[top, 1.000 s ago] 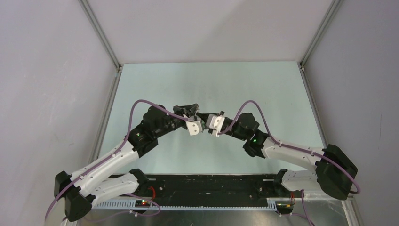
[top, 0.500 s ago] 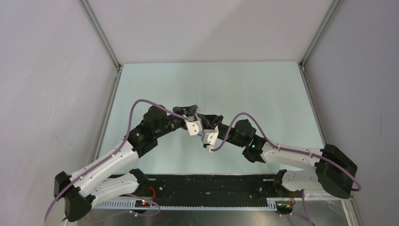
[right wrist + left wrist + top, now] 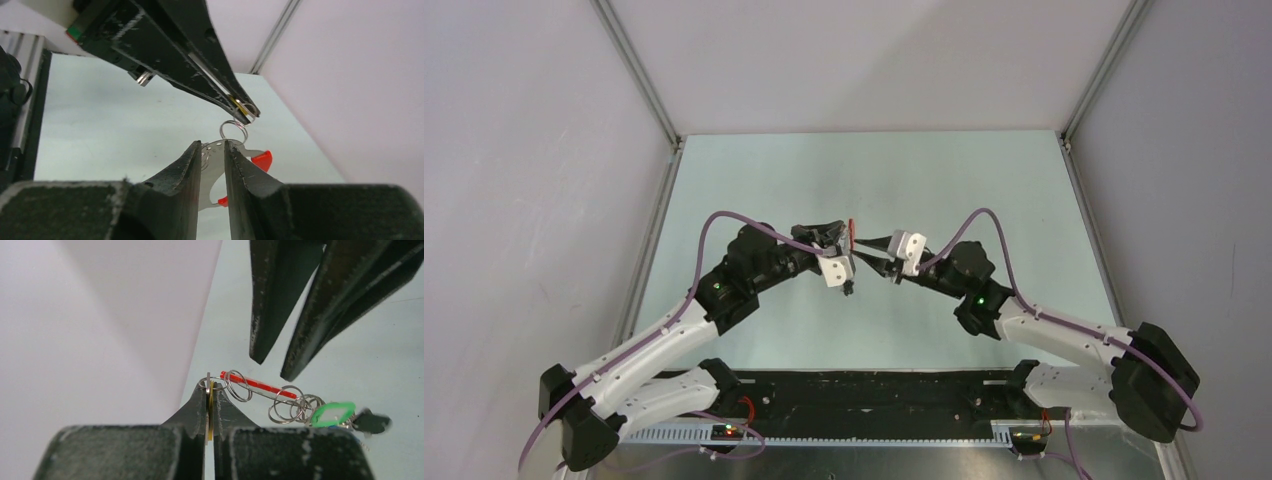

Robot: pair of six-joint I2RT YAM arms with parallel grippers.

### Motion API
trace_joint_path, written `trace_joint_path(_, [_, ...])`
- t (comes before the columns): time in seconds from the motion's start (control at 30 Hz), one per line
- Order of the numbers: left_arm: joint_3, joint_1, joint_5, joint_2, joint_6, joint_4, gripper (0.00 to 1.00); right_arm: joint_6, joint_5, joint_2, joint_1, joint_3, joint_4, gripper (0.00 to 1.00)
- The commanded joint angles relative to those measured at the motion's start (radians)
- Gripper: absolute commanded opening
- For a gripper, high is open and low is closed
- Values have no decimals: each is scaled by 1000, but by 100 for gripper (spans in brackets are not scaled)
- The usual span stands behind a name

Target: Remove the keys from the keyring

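- The right arm [image 3: 1024, 322] is drawing back rightward, and its right tool [image 3: 214, 146] is now standing apart, just off the keyring [image 3: 255, 384].
- The left tool [image 3: 209, 386] is staying clamped on a yellow key [image 3: 210, 405].
- The keyring is hanging between both tools, newly uncovered.
- The other keys [image 3: 332, 413] are dangling from its rings.

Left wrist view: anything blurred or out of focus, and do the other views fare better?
Left wrist: keyring and wire rings sharp; green key head and the dark one beside it smeared. Right wrist: keyring plate crisp, near fingers soft. Top external: even light, no glare, keyring only a red speck.
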Motion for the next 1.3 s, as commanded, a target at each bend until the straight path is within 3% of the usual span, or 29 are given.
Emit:
trace_joint_path(0.0, [44, 2, 6, -27, -4, 74, 0, 204, -107, 16, -75, 11, 87, 29])
trace_joint_path(0.23, [35, 2, 40, -37, 13, 74, 0, 305, -264, 80, -180, 44, 145, 31])
trace_joint_path(0.63, [30, 2, 68, -38, 19, 74, 0, 379, -358, 169, -190, 105, 228, 30])
trace_joint_path(1.27, [25, 5, 83, -45, 25, 73, 0, 456, -344, 210, -216, 129, 258, 24])
